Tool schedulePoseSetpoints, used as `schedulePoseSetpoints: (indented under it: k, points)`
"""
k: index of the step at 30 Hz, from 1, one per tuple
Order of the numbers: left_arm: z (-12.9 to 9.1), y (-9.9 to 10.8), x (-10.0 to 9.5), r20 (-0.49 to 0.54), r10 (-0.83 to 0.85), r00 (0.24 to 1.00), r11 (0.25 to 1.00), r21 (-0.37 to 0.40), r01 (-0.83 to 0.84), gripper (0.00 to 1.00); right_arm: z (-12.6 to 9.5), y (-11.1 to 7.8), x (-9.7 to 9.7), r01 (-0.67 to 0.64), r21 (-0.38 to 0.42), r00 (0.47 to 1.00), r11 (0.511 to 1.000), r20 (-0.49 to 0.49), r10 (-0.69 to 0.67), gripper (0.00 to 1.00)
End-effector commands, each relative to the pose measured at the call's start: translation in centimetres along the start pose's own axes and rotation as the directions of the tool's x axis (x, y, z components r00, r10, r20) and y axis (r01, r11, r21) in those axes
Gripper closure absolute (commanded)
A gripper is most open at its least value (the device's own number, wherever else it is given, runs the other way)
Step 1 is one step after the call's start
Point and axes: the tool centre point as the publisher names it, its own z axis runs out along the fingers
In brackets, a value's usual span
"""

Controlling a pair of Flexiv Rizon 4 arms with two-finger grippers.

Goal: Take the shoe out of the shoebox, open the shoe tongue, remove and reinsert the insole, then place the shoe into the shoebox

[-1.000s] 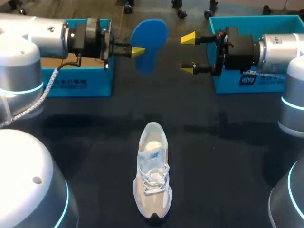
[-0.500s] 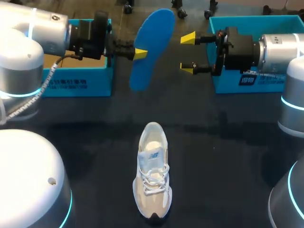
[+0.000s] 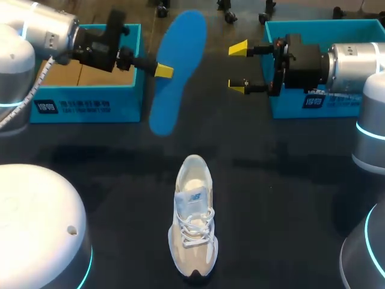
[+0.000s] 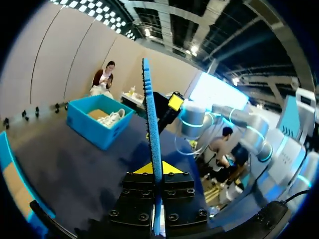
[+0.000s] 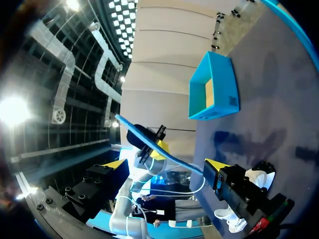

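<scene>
- The blue insole (image 3: 174, 72) is up in the air over the far half of the dark, matte counter (image 3: 283, 180). It is a thin, flat foam sole with rounded ends, hanging tilted so its lower end points toward the near left.
- The left fingers (image 3: 163, 71) are clamped on the insole's long edge, about halfway along.
- From the left wrist, the insole (image 4: 152, 139) shows edge-on as a narrow, speckled blue strip. It stands straight up out of the left fingers (image 4: 139, 169), with a yellow tip pressed to each face.
- The right fingers (image 3: 239, 47) are spread wide with nothing between them. They hover just beside the insole without touching it, in front of the right shoebox (image 3: 289, 105).
- From the right wrist, the right fingers (image 5: 218, 164) frame the insole (image 5: 149, 142), which shows ahead as a curved blue band.
- The shoe (image 3: 194, 223) stands upright on its sole at the near middle of the counter, well apart from the insole. It is a beige-and-white sneaker with white laces, its toe toward the near edge and its pale mouth open toward the far side.
- Two turquoise, straight-walled, open-topped shoeboxes sit at the far corners. The left shoebox (image 3: 90, 108) shows a brown cardboard floor.
- The left wrist view shows the right shoebox (image 4: 99, 127) with something white and laced inside.
</scene>
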Motion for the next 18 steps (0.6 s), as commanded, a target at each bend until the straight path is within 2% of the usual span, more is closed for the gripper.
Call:
schedulePoseSetpoints:
  k: [1,9,11,13,18]
  points:
    - [0.7,0.1,0.2,0.081,-0.455,0.887,0.890,0.085,0.448,1.00,0.0,0.0,0.1,-0.002,0.002,1.000,1.000,0.006,0.002,0.00]
    - [0.7,0.1,0.2,0.081,-0.455,0.887,0.890,0.085,0.448,1.00,0.0,0.0,0.1,-0.002,0.002,1.000,1.000,0.006,0.002,0.00]
    - [0.8,1.1,0.5,0.032,-0.531,0.847,0.843,0.116,0.525,1.00,0.0,0.0,0.1,-0.002,0.002,1.000,1.000,0.006,0.002,0.00]
    - [1.0,2.0,0.8,0.031,-0.556,0.830,0.826,0.133,0.548,1.00,0.0,0.0,0.1,-0.002,0.002,1.000,1.000,0.006,0.002,0.00]
    - [2.1,2.8,1.4,-0.022,-0.611,0.791,0.786,0.103,0.610,1.00,0.0,0.0,0.1,-0.002,0.002,1.000,1.000,0.006,0.002,0.00]
